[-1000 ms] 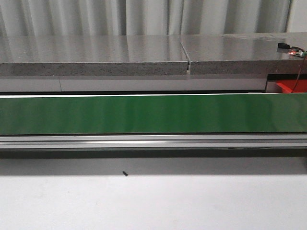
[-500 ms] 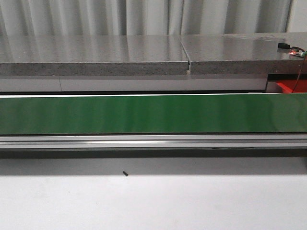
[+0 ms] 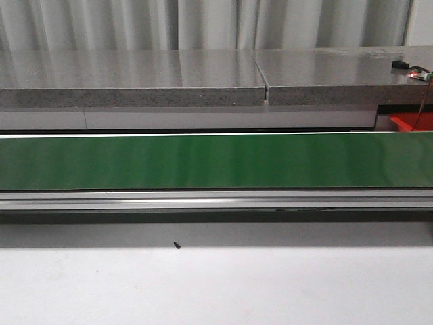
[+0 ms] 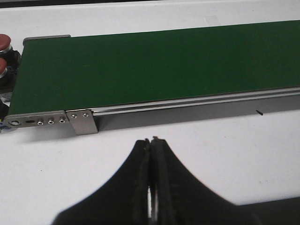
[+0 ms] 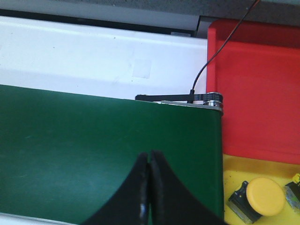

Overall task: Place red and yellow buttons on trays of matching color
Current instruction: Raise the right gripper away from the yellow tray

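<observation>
On the left, two red buttons [image 4: 4, 42] sit by the end of the long green belt [image 3: 216, 161]; the left gripper [image 4: 151, 154] hangs squeezed tight, holding nothing; the right gripper [image 5: 149, 161] is clenched too; the red tray [image 5: 262, 93] is bare; one yellow button [image 5: 265, 196] lies in the yellow tray [image 5: 234, 171]. I think the left arm is waiting while the right arm moves; next, open up and pick a button.

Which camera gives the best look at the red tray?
The right wrist view: the red tray fills its corner beside the green belt. The front view shows only a red sliver at the far right; the left wrist view shows none.
</observation>
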